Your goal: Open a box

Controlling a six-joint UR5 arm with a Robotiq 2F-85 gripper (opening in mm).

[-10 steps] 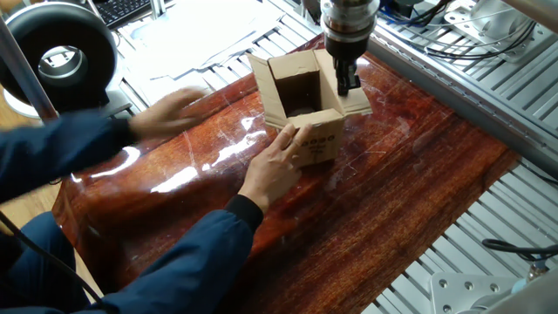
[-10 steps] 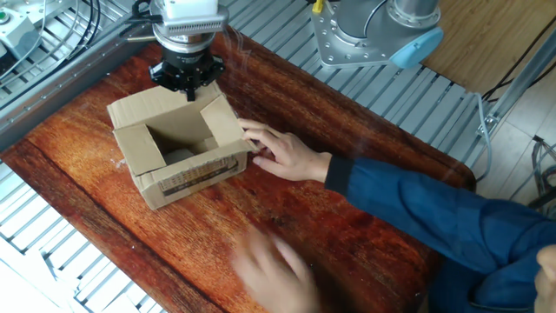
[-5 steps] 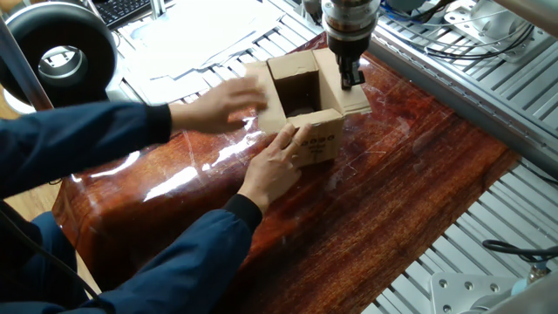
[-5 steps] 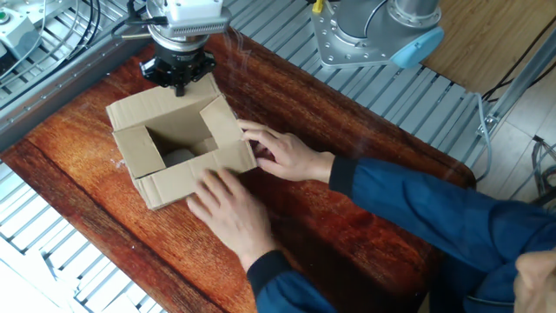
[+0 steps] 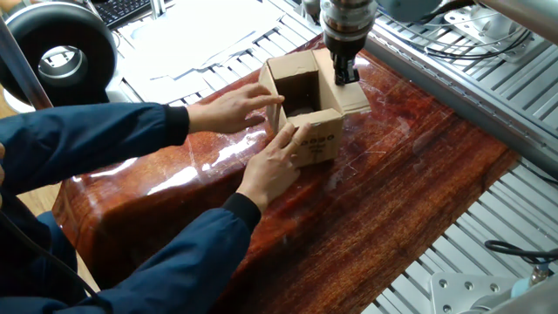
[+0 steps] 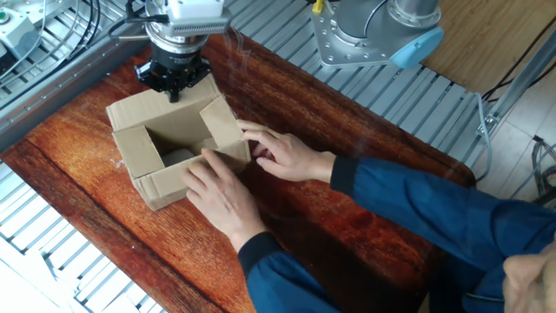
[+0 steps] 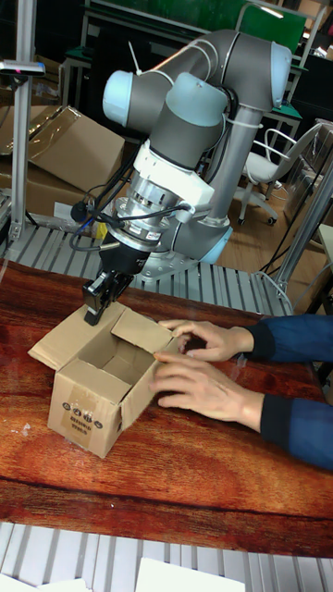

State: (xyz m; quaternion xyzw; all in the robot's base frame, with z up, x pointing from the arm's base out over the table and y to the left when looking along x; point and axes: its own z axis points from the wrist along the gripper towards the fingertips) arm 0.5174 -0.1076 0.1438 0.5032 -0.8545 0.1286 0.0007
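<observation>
A brown box (image 5: 312,105) stands open on a glossy red-brown wooden table (image 5: 384,183), its flaps spread. The gripper (image 7: 96,303) hangs over the box's far flap, fingers close together; whether they pinch the cardboard cannot be told. A person in blue sleeves steadies the box with both hands (image 6: 282,155), both on the side nearest the person. Ribbed metal rails (image 6: 365,78) border the tabletop; cardboard cartons (image 7: 65,148) and a chair (image 7: 268,171) fill the room behind.
</observation>
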